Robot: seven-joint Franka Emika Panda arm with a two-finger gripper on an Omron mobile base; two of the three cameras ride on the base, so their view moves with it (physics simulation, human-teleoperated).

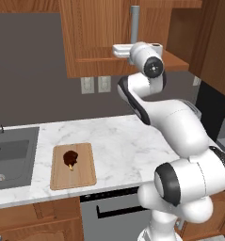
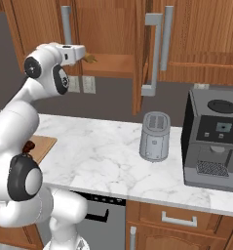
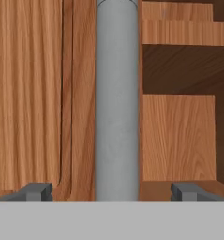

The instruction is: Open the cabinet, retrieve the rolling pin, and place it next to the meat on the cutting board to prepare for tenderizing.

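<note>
Spread wide apart, dark fingers [image 3: 38, 191] flank the grey bar handle [image 3: 117, 101] of the reddish-brown wooden cabinet [image 3: 29, 93], whereas the left base view shows dark brown meat [image 1: 70, 158] on the light wooden cutting board [image 1: 83, 174].

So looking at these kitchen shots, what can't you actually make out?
- Rolling pin: the open cabinet shelf shows a small tan thing beside the pincer in the right base view; too small to name.
- Cabinet interior: the left base view cuts off its upper part, and the arm covers some of the shelf.
- Meat: in the right base view the arm hides most of it and the cutting board.
- Hand view: the handle stands between the open fingertips; contact unclear.
</note>
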